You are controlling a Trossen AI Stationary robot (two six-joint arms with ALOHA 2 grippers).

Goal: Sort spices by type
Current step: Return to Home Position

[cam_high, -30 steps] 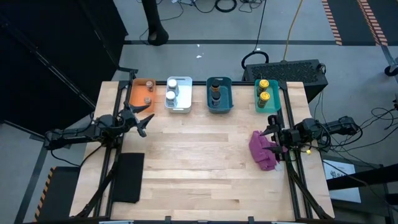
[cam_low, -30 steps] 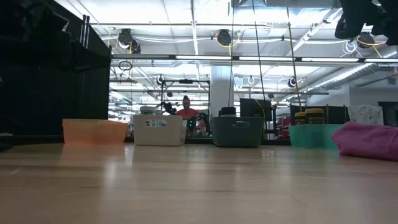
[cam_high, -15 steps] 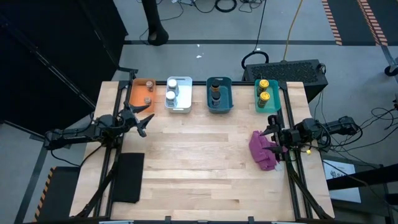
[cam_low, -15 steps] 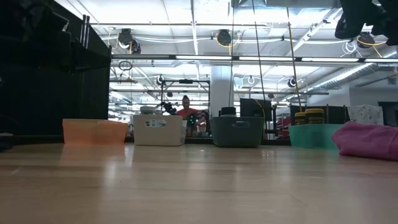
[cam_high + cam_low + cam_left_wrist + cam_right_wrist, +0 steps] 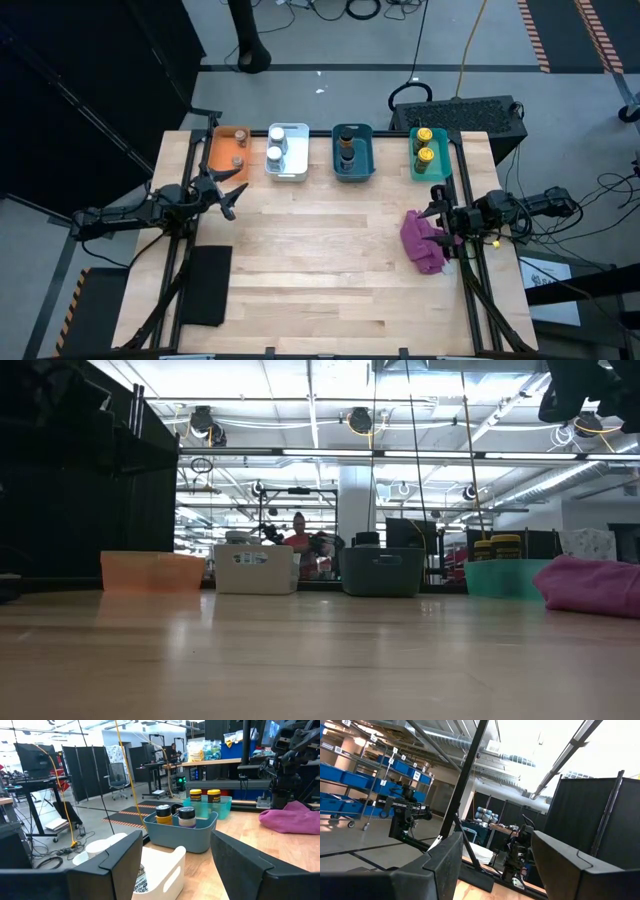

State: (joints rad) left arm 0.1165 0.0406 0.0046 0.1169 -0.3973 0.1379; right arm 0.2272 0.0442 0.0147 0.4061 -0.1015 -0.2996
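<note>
Spice jars stand in four bins along the table's far edge. The orange bin [image 5: 232, 147] has brown-lidded jars [image 5: 238, 160]. The white bin [image 5: 287, 150] has white-lidded jars [image 5: 275, 154]. The blue bin [image 5: 353, 152] has dark-lidded jars [image 5: 347, 155], which also show in the left wrist view [image 5: 186, 816]. The teal bin [image 5: 429, 152] has yellow-lidded jars [image 5: 424, 154]. My left gripper [image 5: 232, 192] is open and empty, near the orange bin at the table's left. My right gripper [image 5: 438, 213] is open and empty, raised above the right side by a magenta cloth [image 5: 424, 240].
The magenta cloth lies crumpled on the table at the right [image 5: 592, 585]. A black mat [image 5: 205, 285] lies at the near left corner. Bare wooden tabletop [image 5: 320, 260] spreads between the arms. A person shows far behind the table in the low view [image 5: 298, 540].
</note>
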